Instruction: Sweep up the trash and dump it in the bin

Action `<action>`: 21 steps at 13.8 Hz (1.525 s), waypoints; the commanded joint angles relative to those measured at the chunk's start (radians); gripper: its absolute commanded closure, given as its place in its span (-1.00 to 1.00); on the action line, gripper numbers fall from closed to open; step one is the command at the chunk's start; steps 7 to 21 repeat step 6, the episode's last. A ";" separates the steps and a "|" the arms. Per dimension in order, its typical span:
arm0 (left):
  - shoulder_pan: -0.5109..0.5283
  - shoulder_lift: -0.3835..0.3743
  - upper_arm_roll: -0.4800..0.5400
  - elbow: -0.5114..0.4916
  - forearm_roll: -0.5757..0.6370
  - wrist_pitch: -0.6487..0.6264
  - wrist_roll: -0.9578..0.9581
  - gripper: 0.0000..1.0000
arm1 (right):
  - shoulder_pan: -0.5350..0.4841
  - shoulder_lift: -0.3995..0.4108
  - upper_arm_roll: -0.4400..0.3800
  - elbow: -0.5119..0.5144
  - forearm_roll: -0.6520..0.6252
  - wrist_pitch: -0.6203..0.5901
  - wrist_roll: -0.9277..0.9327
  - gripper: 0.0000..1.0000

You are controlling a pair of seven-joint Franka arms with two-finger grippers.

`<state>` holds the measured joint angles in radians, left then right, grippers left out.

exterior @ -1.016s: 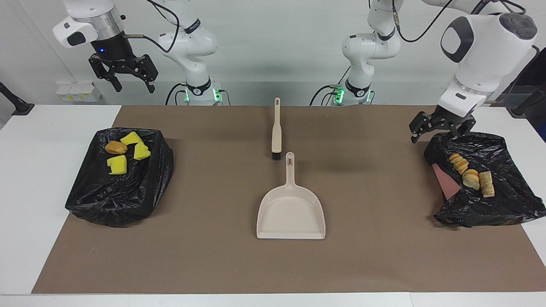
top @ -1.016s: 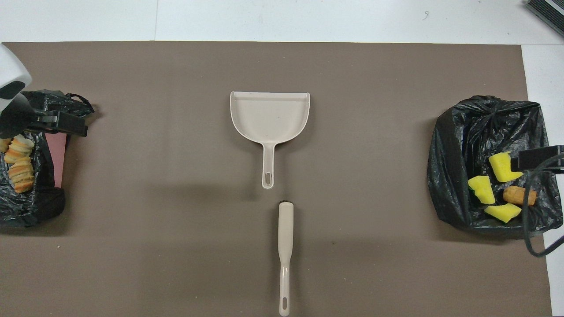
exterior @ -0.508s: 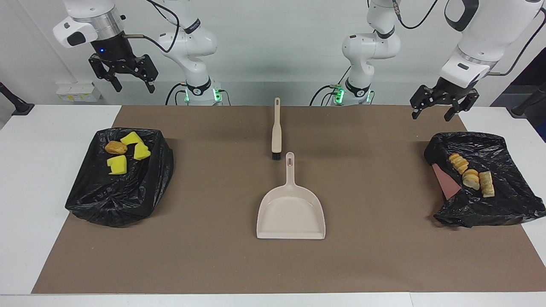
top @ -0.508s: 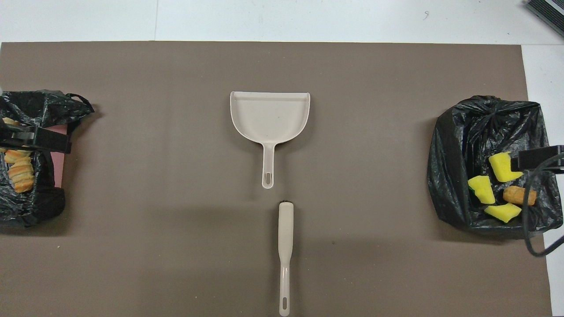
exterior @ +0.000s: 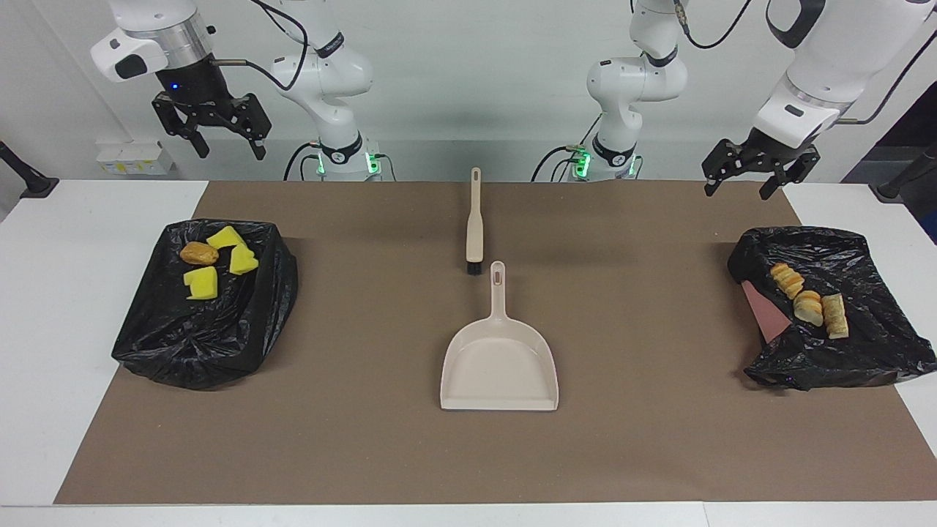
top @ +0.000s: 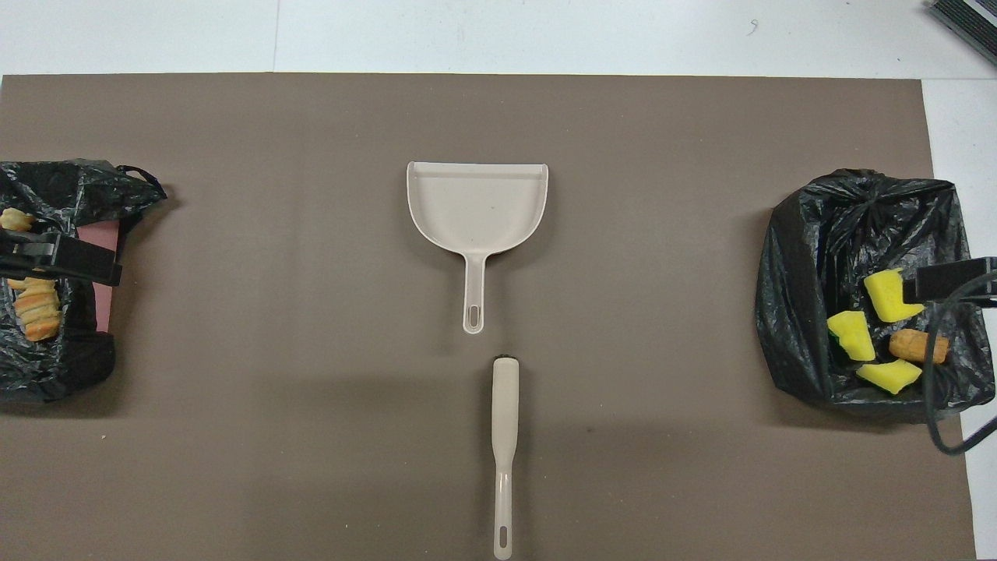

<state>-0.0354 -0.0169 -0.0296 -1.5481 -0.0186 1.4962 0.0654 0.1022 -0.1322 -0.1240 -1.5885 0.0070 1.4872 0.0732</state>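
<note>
The counter (exterior: 44, 307) looks smooth and white, overlaid by a matt brown paper-like mat (exterior: 366, 439). Two black bin bags (exterior: 212, 322) (exterior: 856, 344) are thin, crinkled glossy plastic; a pink, flat, matt wall (exterior: 761, 315) shows through the torn one. The dustpan (exterior: 499, 369) and brush (exterior: 475, 219) on the mat look like smooth beige plastic, the brush tipped with dark bristles. Yellow chunks (exterior: 202, 282) appear spongy and matt, the brown lump (exterior: 198, 253) slightly shiny, the bread-like pieces (exterior: 809, 304) ridged and dull.

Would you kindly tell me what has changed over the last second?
The left end effector, open and empty, rose from the bin bag holding the bread pieces. The right end effector, brush, dustpan and all trash stayed put.
</note>
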 commanded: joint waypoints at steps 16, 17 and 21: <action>-0.006 0.023 0.002 0.039 0.011 -0.025 -0.013 -1.00 | -0.003 -0.014 0.001 -0.015 -0.002 -0.005 -0.015 -1.00; -0.006 0.023 0.002 0.039 0.011 -0.025 -0.013 -1.00 | -0.003 -0.014 0.001 -0.015 -0.002 -0.005 -0.015 -1.00; -0.006 0.023 0.002 0.039 0.011 -0.025 -0.013 -1.00 | -0.003 -0.014 0.001 -0.015 -0.002 -0.005 -0.015 -1.00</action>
